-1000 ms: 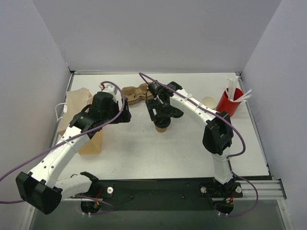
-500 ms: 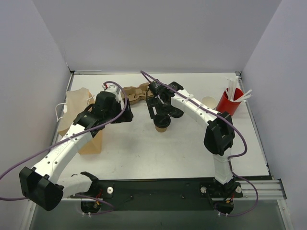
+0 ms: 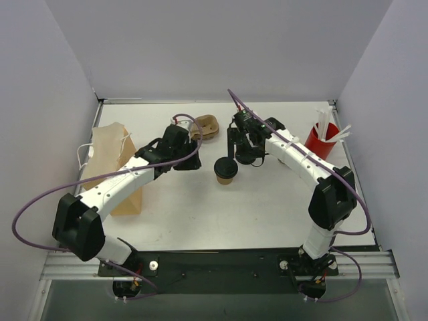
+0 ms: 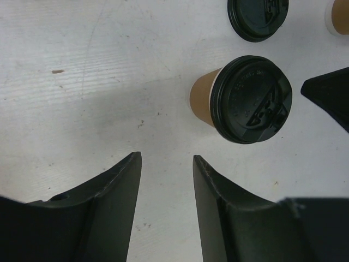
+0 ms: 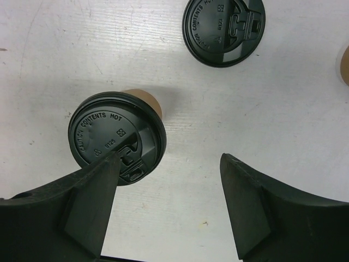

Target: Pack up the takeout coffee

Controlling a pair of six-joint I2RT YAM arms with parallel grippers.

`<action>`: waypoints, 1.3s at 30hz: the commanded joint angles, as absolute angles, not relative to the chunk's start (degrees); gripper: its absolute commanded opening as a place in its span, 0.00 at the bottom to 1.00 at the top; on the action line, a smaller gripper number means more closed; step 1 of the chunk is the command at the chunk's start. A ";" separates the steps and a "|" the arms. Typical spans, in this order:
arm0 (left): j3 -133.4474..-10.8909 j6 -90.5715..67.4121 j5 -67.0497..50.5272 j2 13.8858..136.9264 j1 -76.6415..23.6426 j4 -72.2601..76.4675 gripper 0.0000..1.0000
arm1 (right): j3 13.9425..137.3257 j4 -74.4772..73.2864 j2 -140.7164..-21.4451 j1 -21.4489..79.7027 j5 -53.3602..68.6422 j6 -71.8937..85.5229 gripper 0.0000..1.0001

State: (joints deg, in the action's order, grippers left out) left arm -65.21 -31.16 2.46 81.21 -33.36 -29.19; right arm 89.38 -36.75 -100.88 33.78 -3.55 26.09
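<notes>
The coffee cup (image 3: 226,172) stands upright in the middle of the table (image 3: 200,210), its black lid (image 5: 103,131) stamped "CAUTION CONTENTS HOT". The right pincer (image 5: 169,164) hovers just beside it, jaws apart, empty; the left pincer (image 4: 166,161) gapes empty too.

Body of the takeout coffee (image 4: 203,99) is brown kraft paper, matt and smooth; its lid (image 4: 252,99) is black plastic with a faint sheen and raised moulded lettering. Beyond it, a second black lid (image 5: 223,30) has the same finish. The white table (image 4: 82,65) is matt, finely scratched and speckled. Fingers of left gripper (image 4: 166,157) and right gripper (image 5: 169,158) are dull black plastic. At left, the paper bag (image 3: 110,157) is creased brown kraft. At far centre, the cup carrier (image 3: 207,126) looks like rough moulded pulp. At right, the red cup (image 3: 319,142) looks glossy.
</notes>
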 commanded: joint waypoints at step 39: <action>-80.60 -33.75 0.62 99.67 -39.64 -25.05 0.32 | 84.90 -32.08 -102.30 33.84 2.11 29.53 0.40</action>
